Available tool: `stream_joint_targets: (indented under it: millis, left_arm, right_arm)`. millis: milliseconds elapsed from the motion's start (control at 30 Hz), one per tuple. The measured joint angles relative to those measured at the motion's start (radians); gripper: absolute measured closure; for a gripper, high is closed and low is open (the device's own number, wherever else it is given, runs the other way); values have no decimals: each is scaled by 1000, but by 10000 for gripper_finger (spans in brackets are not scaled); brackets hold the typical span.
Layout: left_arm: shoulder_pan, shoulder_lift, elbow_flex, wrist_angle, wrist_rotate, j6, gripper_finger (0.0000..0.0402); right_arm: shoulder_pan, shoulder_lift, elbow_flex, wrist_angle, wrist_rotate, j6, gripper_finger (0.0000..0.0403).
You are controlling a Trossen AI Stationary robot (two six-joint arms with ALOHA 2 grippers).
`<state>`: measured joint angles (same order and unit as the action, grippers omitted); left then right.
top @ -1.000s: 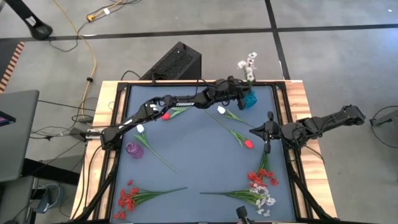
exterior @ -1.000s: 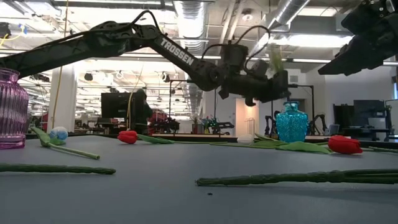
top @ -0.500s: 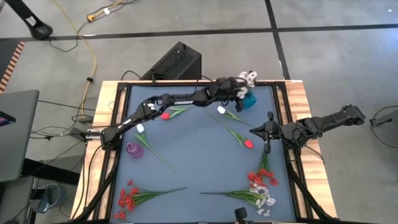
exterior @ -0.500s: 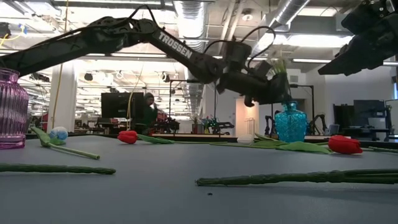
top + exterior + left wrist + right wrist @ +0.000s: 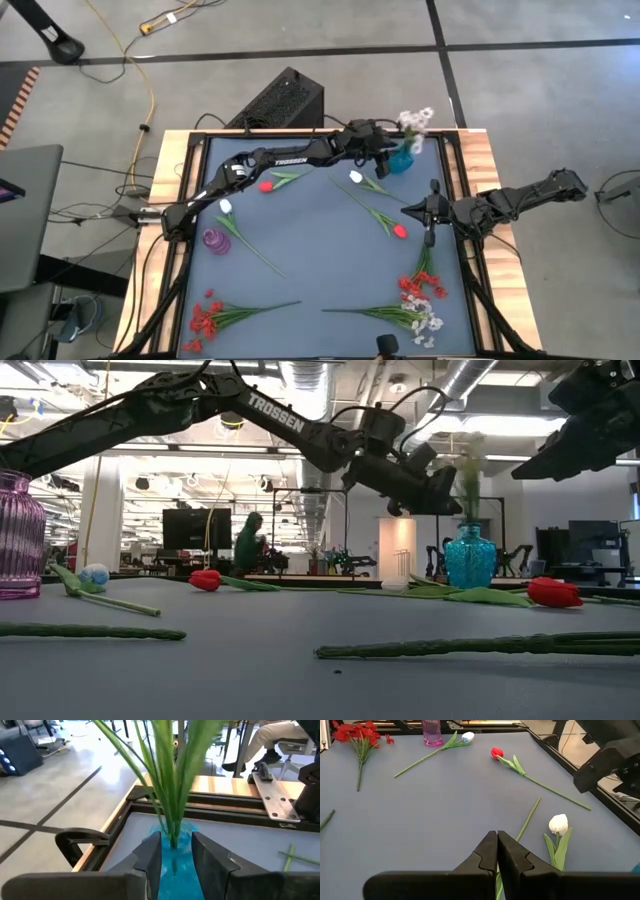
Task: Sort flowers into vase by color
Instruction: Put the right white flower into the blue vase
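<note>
Crowding table's far edge [image 5: 300, 135]: left fingers [image 5: 175, 851], teal vase [image 5: 400, 160]

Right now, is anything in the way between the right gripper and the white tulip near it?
Nothing visible. The right gripper hangs shut above bare mat, and the white tulip lies just ahead with only a green stem beside it.

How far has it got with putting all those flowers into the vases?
Barely started. One white blossom spray stands in the teal vase, with the left gripper open around its stems. The purple vase looks empty. Left on the table: white tulips, red tulips, and two red clusters and a white bunch. The right gripper waits, shut.
</note>
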<state>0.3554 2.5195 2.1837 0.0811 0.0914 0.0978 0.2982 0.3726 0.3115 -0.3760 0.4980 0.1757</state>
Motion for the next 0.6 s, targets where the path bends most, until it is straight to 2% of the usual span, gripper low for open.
stream_joint_targets:
  millis: [200,333,600]
  left_arm:
    - [4,-14,0,-84,1,2,305]
    - [6,-53,1,-201,7,-1,305]
    - [3,-213,2,-588,-19,32,306]
  right_arm:
    - [0,0,0,3,0,0,365]
    - [0,0,0,1,0,0,365]
    - [1,0,0,-4,-1,0,365]
